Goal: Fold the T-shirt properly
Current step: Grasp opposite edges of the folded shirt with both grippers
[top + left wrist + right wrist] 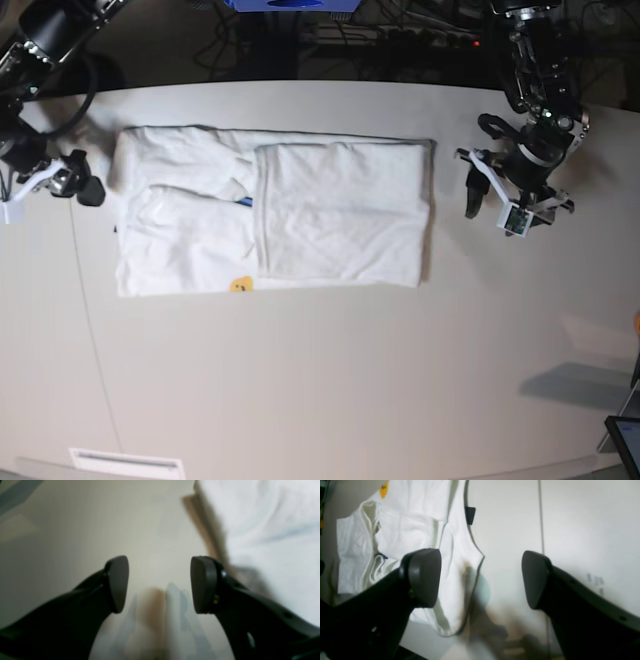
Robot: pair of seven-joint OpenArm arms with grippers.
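Observation:
The white T-shirt (300,215) lies flat on the table (330,380), folded into a rectangle, with a bit of yellow print (240,285) at its front edge. My left gripper (495,205) hovers open and empty just off the shirt's right edge. In the blurred left wrist view, it (160,585) has the shirt (270,530) at upper right. My right gripper (85,188) is off the shirt's left edge. In the right wrist view, it (481,578) is open and empty beside the shirt (407,530), where the black neck tag (470,515) and yellow print (384,489) show.
Cables and a power strip (400,35) lie beyond the table's far edge. A thin seam (90,330) runs across the table at the left. A white label (125,463) sits at the front edge. A dark device (625,435) stands at the lower right corner.

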